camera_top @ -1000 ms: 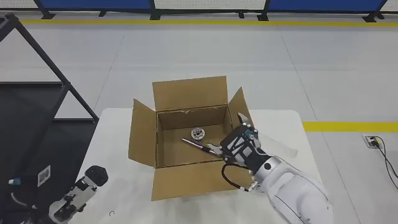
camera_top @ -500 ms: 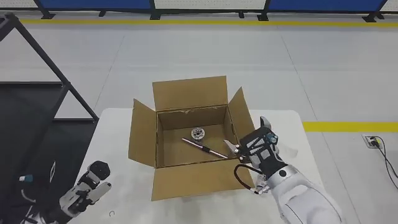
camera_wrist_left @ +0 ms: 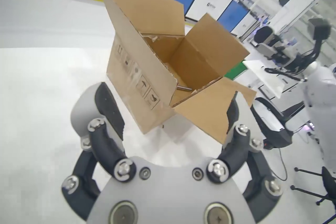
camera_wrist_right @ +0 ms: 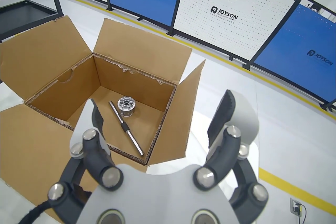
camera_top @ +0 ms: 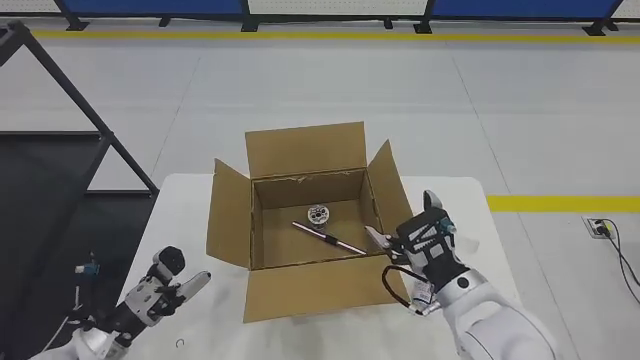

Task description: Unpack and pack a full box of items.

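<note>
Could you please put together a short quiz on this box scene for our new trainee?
1. Multiple choice: how many items lie inside the cardboard box? A one; B two; C five.
2. True or false: the right gripper holds the metal rod.
3. Fill in: the left gripper is ____ and holds nothing.

Key: 1 B, the rod and a round metal part. 2 False, the rod lies on the box floor. 3 open.
</note>
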